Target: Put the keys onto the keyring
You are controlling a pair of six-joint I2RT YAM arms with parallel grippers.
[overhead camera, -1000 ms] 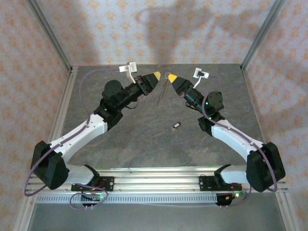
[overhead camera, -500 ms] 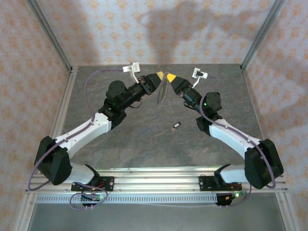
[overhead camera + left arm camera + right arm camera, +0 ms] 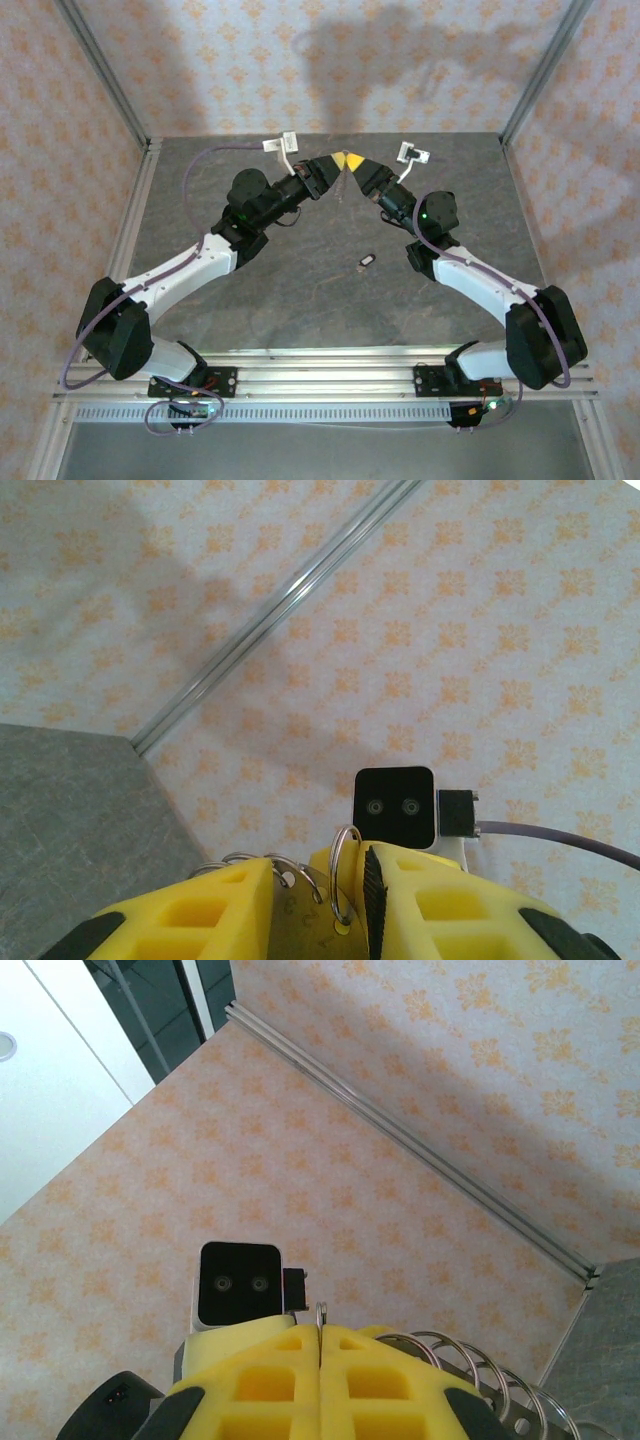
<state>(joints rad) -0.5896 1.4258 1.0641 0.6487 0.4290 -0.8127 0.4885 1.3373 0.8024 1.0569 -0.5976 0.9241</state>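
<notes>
Saw the grey table from above, with the left arm and the right arm both reaching to its far middle. Found the left claw and the right claw tip to tip there, yellow against yellow. Could not read either grip from that height. Made out a thin pale strand of the keyring hanging just below the touching tips.

Read the grips from the wrists instead. Through the right wrist, found the right claw pressed fully closed, fingers flush along one seam. Saw a small loop of the keyring pinched upright at the very tip. Noted a run of wire coils trailing off beside the finger at the right of that view. Faced the left arm's black camera block just beyond the tip.

Through the left wrist, found the left claw with jaws apart. Saw the keyring's loop standing on edge inside that gap, close to the finger at the right of that view. Could not tell whether loop and finger touched. Noted more wire coils at the tip of the other finger. Spotted the right arm's camera block straight ahead past the tips.

Found the key from above, lying on the table, well apart from both claws, back toward the bases and nearer the right arm.
</notes>
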